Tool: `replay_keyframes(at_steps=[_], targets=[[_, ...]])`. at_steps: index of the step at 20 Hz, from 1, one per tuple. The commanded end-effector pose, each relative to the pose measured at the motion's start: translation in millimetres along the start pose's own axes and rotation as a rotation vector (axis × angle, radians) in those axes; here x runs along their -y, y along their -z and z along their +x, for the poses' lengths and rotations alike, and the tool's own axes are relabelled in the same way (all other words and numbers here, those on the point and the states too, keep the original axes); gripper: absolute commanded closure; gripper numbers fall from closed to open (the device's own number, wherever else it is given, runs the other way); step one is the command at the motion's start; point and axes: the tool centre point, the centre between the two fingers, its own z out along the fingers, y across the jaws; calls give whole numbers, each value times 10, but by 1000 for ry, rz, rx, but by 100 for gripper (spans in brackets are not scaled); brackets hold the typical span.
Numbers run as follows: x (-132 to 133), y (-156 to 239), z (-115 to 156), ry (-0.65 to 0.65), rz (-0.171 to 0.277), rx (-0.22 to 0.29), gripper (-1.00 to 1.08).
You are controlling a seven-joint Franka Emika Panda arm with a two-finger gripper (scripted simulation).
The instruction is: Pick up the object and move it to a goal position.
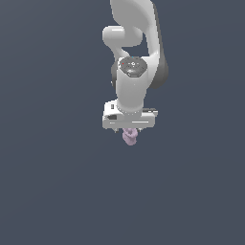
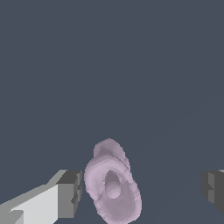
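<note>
The object [image 1: 129, 137] is a small pale lilac-pink lumpy thing on the dark grey floor, right under the white gripper [image 1: 129, 127]. In the exterior view the hand covers the fingers and the object's upper part. In the wrist view the object [image 2: 112, 183] lies between the two grey fingertips. It is very close to one fingertip [image 2: 70, 192] and well apart from the other [image 2: 213, 187]. The gripper [image 2: 142, 190] is open wide around the object and holds nothing.
The white-grey arm [image 1: 134, 57] rises from the hand towards the top of the exterior view. A plain dark grey floor [image 1: 52, 182] surrounds it; no other objects or goal marker show.
</note>
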Motion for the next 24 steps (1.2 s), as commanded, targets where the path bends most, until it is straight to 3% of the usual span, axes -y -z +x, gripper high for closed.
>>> replay_keyframes(at_steps=[1, 10, 24], targets=[[0, 0, 0, 0, 0, 0, -92], [-238, -8, -48, -41, -24, 24, -92], [-119, -144, -173, 91, -12, 12, -92]])
